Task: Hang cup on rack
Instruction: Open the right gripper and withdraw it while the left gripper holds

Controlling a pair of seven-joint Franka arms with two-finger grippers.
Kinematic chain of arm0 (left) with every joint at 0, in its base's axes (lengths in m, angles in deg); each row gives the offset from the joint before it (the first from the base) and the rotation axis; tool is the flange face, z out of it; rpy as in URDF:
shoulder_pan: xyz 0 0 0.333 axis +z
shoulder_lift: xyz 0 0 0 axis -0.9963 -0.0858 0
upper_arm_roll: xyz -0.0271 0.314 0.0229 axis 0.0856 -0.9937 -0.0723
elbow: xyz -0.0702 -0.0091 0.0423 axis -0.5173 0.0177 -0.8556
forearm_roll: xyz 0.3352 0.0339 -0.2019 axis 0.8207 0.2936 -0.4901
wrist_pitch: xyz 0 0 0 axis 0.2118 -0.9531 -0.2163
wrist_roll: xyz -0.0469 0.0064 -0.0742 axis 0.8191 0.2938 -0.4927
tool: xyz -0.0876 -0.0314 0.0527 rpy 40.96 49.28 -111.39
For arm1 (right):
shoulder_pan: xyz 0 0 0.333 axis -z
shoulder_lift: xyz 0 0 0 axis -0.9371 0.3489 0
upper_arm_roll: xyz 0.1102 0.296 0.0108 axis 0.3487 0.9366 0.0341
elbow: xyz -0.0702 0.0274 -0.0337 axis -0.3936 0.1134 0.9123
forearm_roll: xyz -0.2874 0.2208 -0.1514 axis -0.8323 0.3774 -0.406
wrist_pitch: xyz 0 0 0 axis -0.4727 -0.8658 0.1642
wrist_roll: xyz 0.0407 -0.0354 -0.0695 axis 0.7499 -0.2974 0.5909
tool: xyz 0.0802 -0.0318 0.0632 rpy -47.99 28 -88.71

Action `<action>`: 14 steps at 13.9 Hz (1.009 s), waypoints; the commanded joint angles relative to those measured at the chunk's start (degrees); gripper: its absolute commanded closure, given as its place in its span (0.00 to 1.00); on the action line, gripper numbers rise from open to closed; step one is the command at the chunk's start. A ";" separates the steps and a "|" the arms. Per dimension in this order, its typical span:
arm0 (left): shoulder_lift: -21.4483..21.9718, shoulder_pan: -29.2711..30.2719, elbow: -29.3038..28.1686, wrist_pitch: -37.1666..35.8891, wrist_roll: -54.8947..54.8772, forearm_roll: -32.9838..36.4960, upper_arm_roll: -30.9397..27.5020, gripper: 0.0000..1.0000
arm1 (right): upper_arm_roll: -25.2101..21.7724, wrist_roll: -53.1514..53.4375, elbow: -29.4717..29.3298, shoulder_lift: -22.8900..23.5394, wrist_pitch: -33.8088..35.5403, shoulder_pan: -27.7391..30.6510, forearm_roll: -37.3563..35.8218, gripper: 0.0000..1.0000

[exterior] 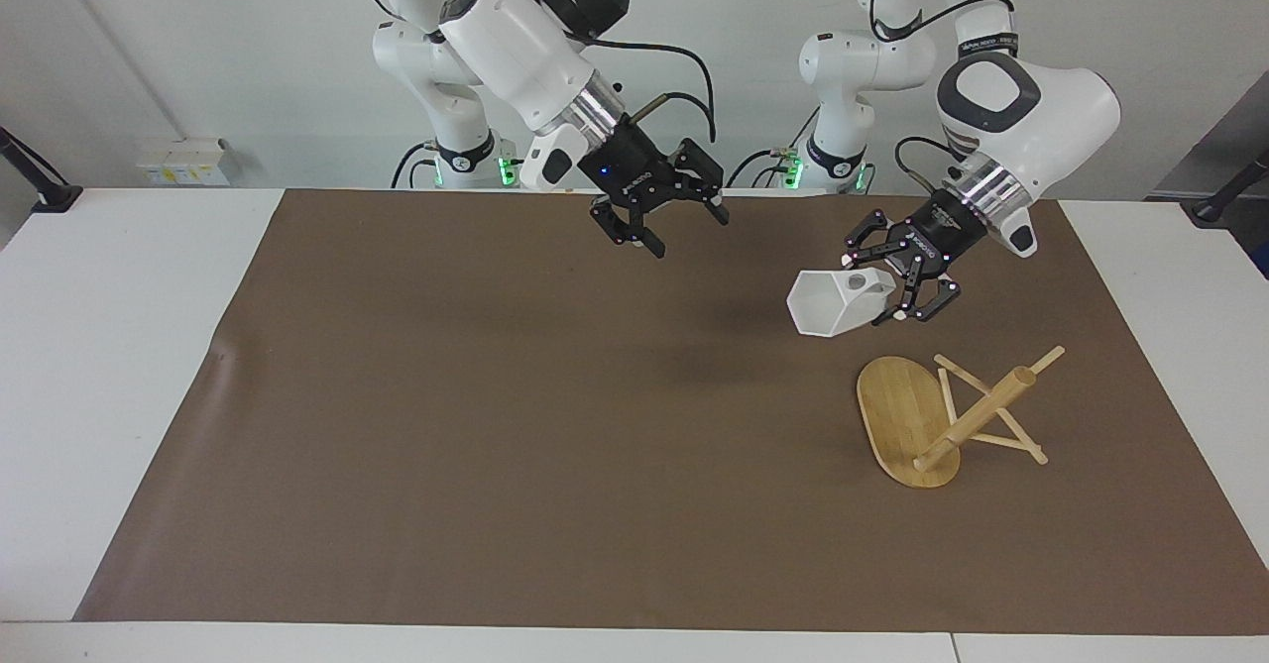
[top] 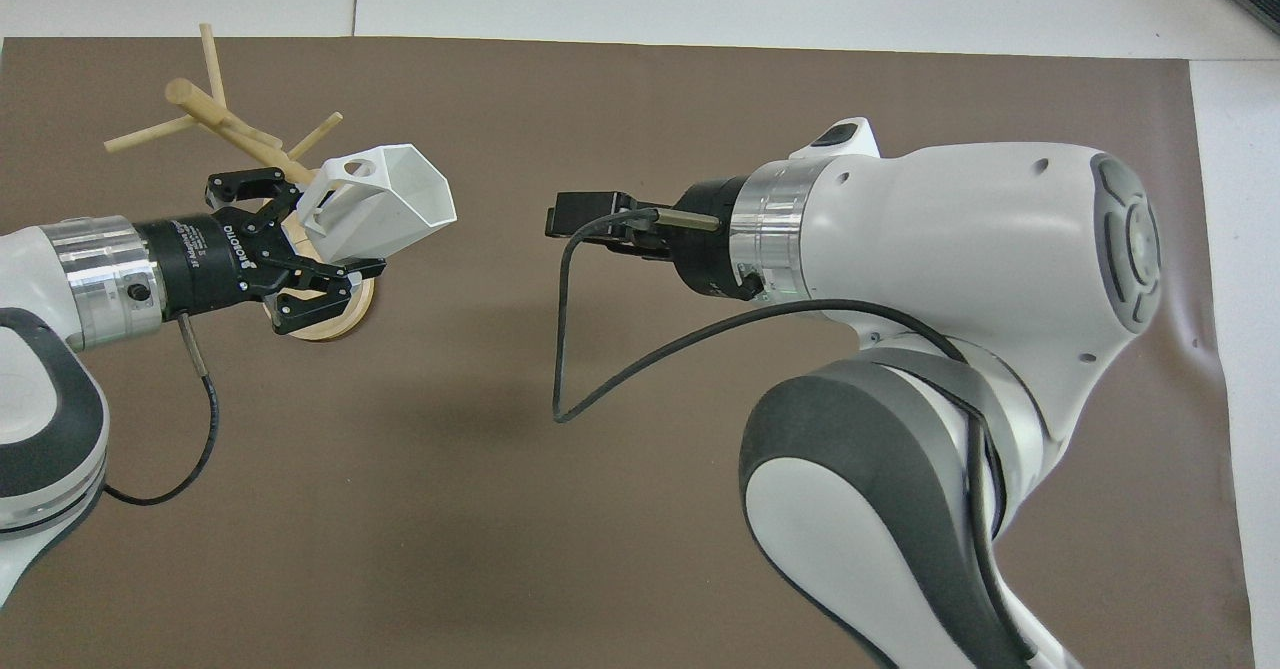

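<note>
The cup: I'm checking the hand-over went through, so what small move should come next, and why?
Probably carry it on toward a peg. The left gripper alone holds the cup, in the air beside the rack, no peg through its handle. The right gripper hangs open, apart over the mat.

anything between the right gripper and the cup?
Nothing. In both views only bare brown mat shows between the open right gripper and the cup, which the left gripper holds up beside the rack.
</note>
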 commanded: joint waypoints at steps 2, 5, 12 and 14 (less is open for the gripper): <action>1.34 -1.26 -4.48 8.16 2.81 0.82 0.01 1.00 | -0.80 -5.87 0.95 0.01 -0.17 1.36 -8.83 0.00; 0.99 -3.63 -5.80 14.40 8.52 0.82 0.01 1.00 | -3.43 -11.50 1.04 0.01 1.15 1.36 -12.36 0.00; -1.12 -4.25 -5.98 22.39 14.93 0.74 0.09 1.00 | -9.85 -25.83 0.86 -0.25 5.02 1.37 -20.09 0.00; -2.00 -5.56 -5.98 25.30 16.79 0.74 0.09 1.00 | -11.26 -29.42 0.86 -0.34 5.98 1.45 -22.73 0.00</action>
